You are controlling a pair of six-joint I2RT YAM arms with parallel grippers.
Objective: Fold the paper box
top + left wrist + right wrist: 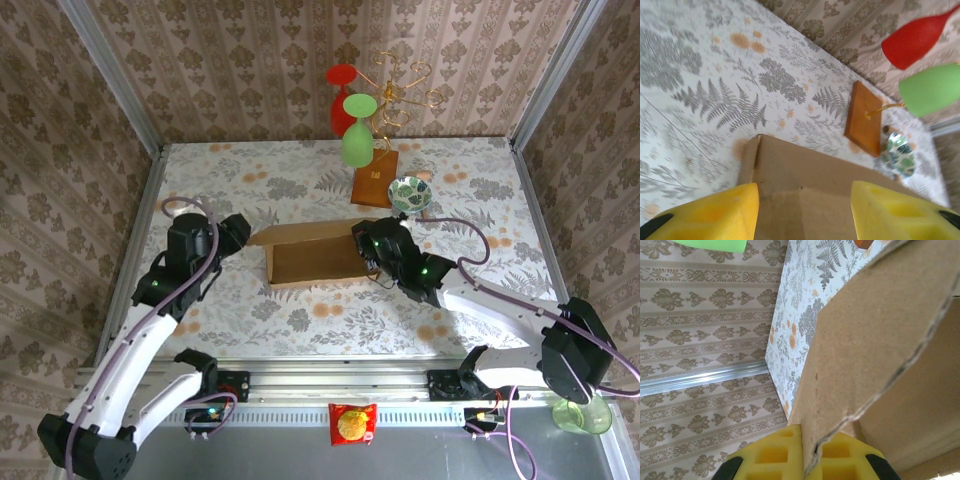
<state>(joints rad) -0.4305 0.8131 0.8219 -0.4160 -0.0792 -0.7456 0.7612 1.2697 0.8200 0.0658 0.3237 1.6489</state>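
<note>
Box [310, 252] sits mid-frame on the counter [250, 180], half formed. Your right pincer [812, 456] is clamped tight on its back flap, so hold firm there. Left pincer [805, 210] gapes, empty, astride the left end. Centre on that flap, then close squarely.

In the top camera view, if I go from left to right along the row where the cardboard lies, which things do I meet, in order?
left gripper → paper box → right gripper
</note>
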